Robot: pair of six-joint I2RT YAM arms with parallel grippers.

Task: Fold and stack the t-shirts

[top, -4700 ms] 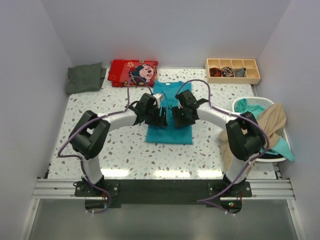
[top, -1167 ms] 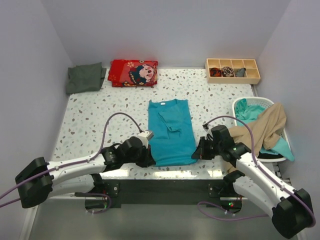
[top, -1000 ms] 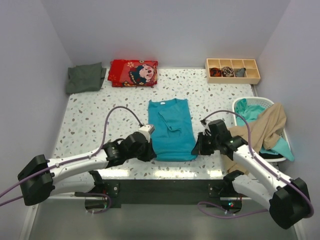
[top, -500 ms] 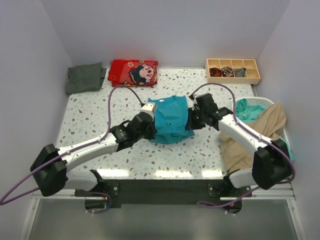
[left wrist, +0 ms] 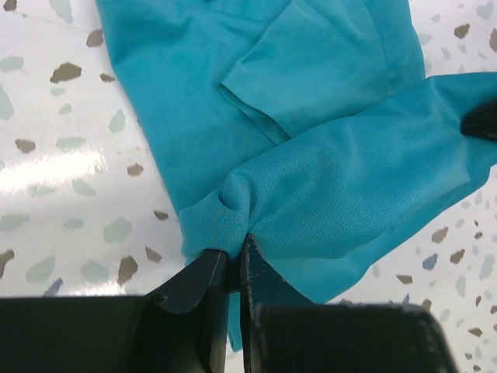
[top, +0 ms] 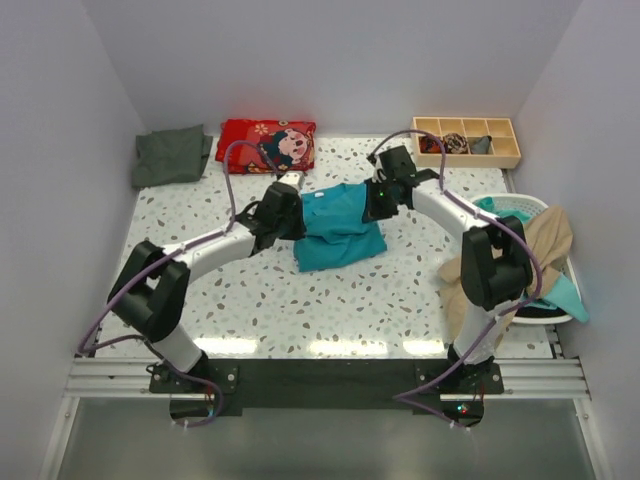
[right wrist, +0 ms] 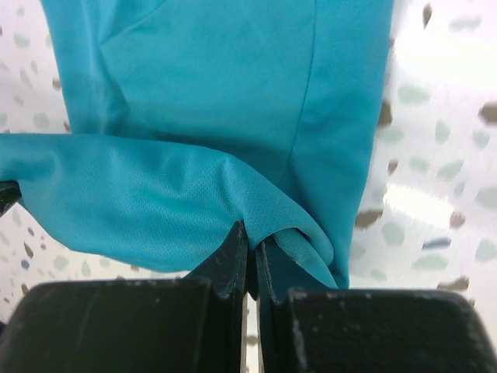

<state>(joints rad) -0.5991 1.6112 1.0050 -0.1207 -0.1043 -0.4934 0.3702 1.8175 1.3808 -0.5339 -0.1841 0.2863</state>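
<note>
The teal t-shirt (top: 340, 232) lies mid-table, its near hem lifted and carried back over its upper part. My left gripper (top: 291, 207) is shut on the hem's left corner, and in the left wrist view the teal cloth (left wrist: 334, 179) bunches between the fingertips of that gripper (left wrist: 234, 253). My right gripper (top: 379, 199) is shut on the right corner; its wrist view shows the teal fold (right wrist: 155, 202) pinched at the tips of that gripper (right wrist: 251, 238). A dark grey-green t-shirt (top: 172, 155) sits folded at the back left. A beige t-shirt (top: 535, 250) hangs over the basket.
A red cartoon-print cloth (top: 267, 145) lies at the back, just behind my left arm. A wooden divided tray (top: 465, 141) with small bundles stands at the back right. A white laundry basket (top: 497, 204) with more teal cloth sits at the right edge.
Both grippers have swept from the table's near edge toward the back, carrying the teal t-shirt's hem up and over its body. The left jaws have shut.
</note>
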